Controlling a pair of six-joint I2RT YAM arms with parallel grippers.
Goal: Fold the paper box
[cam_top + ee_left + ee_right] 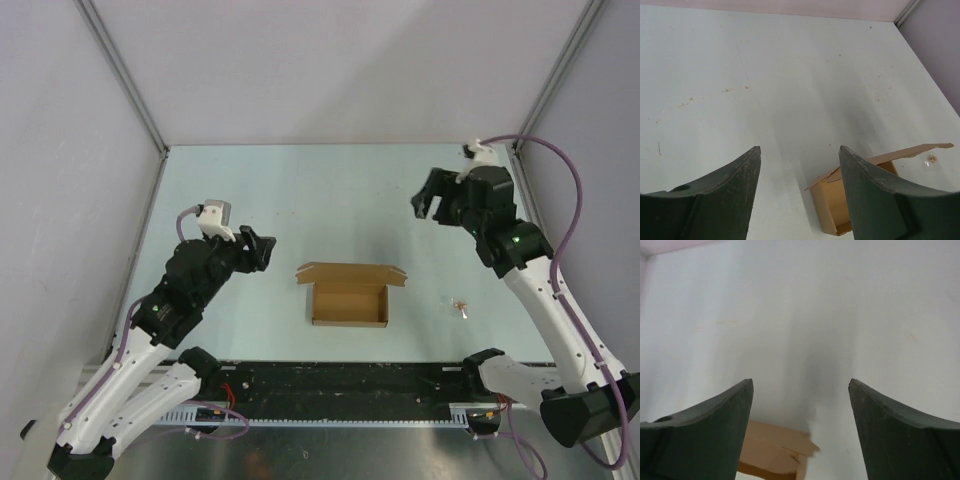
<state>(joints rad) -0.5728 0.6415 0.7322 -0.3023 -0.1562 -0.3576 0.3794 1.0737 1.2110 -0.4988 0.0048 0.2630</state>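
Lid closure looks like the step in hand: the paper box sits at the middle of the table as an open tray, its lid flap lying back on the far side. My left gripper and right gripper both hang wide and empty, well apart from it. I'd steady the near wall with the left and sweep the flap forward with the right, slowly, since thin card probably buckles.

The paper box is half hidden behind one finger of the left gripper and cropped by the edge below the right gripper.
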